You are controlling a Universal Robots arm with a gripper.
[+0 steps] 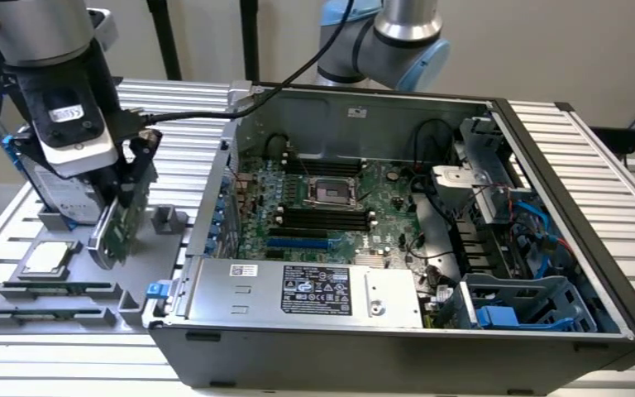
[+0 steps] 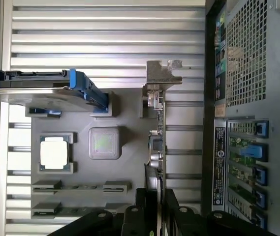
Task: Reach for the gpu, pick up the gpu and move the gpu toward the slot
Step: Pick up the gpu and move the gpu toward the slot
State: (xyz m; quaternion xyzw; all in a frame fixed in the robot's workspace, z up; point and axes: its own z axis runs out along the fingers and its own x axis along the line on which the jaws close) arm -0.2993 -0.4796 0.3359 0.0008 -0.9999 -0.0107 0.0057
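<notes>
The gpu is a thin green card standing on edge over the grey holder tray, at the exterior view's left, just outside the open computer case. In the wrist view the gpu shows edge-on and dark, with its metal bracket at the far end. My gripper comes down from above and is shut on the card's upper edge. In the wrist view the gripper has one black finger on each side of the card. A blue slot lies on the motherboard inside the case.
A silver hard drive with blue rails stands in the tray beside the card. A square processor chip lies flat nearby. The case wall rises between tray and motherboard. A power supply box fills the case's near side.
</notes>
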